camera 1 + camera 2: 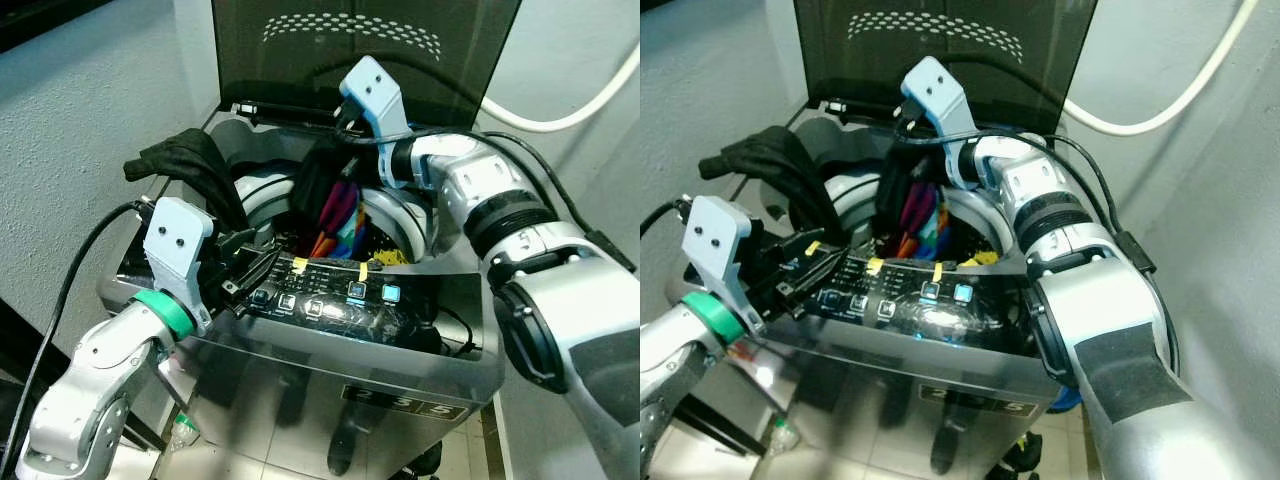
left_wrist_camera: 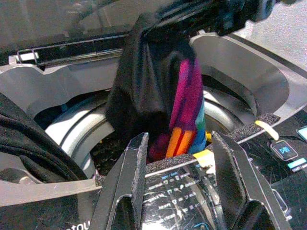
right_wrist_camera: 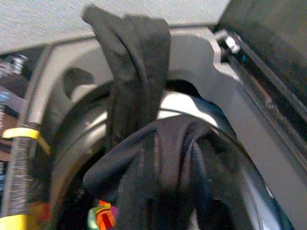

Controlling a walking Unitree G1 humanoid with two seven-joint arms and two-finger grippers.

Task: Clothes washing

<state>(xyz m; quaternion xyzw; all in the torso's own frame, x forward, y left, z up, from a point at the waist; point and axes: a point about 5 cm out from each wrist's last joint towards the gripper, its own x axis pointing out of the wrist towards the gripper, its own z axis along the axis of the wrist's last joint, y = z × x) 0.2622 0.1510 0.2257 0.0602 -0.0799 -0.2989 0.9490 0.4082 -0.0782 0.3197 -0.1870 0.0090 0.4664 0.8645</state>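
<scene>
A top-loading washing machine (image 1: 455,300) stands before me with its lid (image 1: 360,50) raised. My right gripper (image 1: 335,150) is over the drum (image 2: 76,129), shut on a black garment with bright stripes (image 1: 340,215) that hangs down into the opening. Another black garment (image 1: 190,160) is draped over the machine's left rim. At the front left, my left gripper (image 1: 262,268) is open, its fingers (image 2: 136,167) lying over the edge of the control panel (image 1: 330,300) and pointing at the hanging garment (image 2: 184,110). More dark cloth lies inside the drum (image 3: 163,158).
Lit buttons (image 1: 390,293) glow on the panel. A white hose (image 1: 570,110) runs along the wall at the right. Walls stand close on the left and right of the machine. Tiled floor (image 1: 230,455) shows below the front.
</scene>
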